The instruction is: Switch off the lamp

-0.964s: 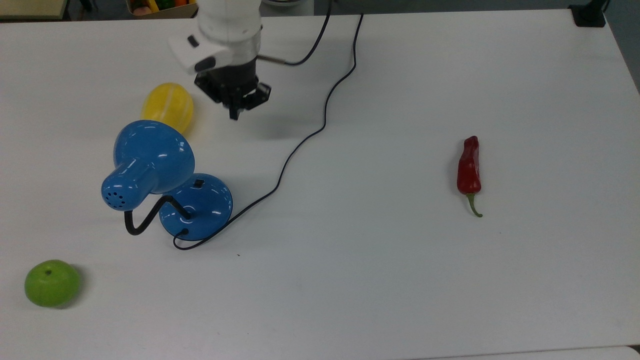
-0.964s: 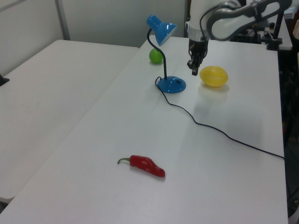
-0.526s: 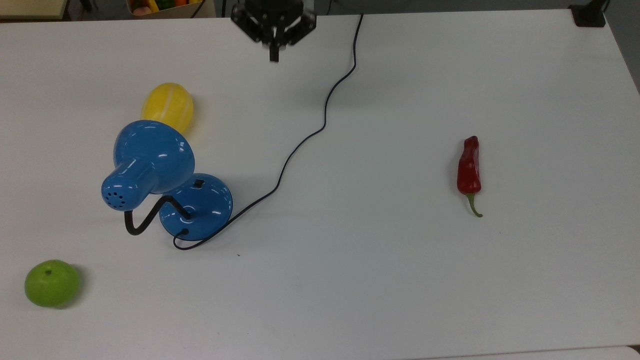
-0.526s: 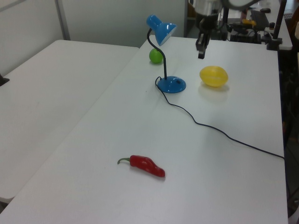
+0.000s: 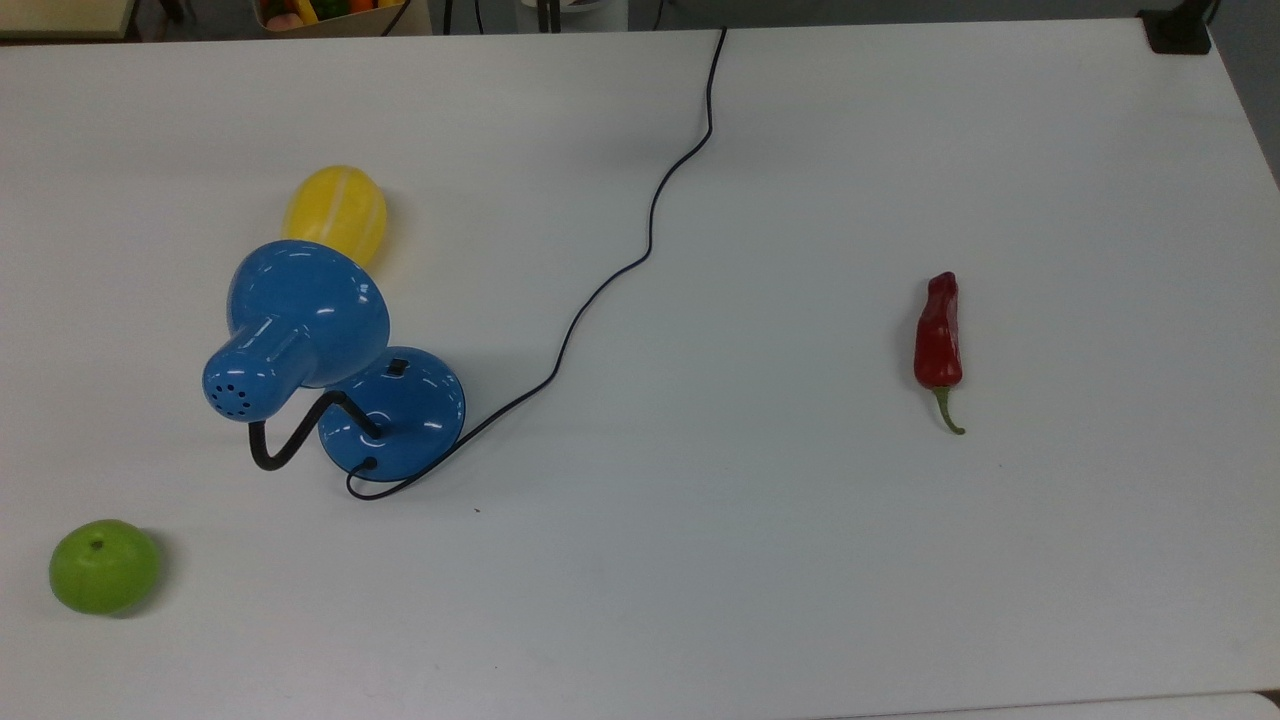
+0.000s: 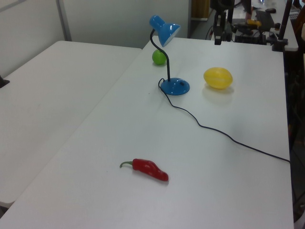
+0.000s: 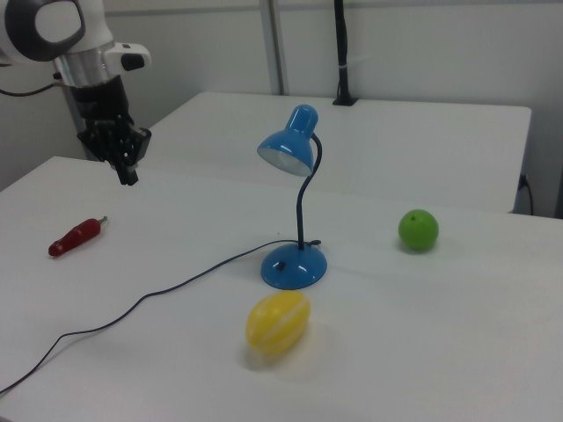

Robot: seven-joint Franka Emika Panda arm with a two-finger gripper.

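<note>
Right view has my gripper (image 7: 128, 174) hanging high above the white table (image 7: 457, 352), well off to the right view's left of the glossy blue desk lamp (image 7: 295, 207), with my fingers pressed together into a single black tip. The lamp stands upright on its round domed blue base (image 5: 395, 412), shade bent over on the black gooseneck, and in the right view the inside of the shade looks pale rather than glowing, so I judge the light is probably off, though I cannot be sure.

What worries me is the thin black cord (image 5: 610, 280): it snakes from the base across the tabletop to the far edge in the top view, and any low sweep of mine back toward the base could hook it and drag or tip the light lamp. The small black switch (image 5: 397, 366) sits close under the shade in the top view, so coming down crooked could knock the shade.

The oval yellow fruit (image 5: 335, 213) lies just beside the shade in the top view; the round green fruit (image 5: 104, 565) and the red chilli pepper (image 5: 938, 335) lie well apart. The middle of the table is open, and a high, straight approach has plenty of room.
</note>
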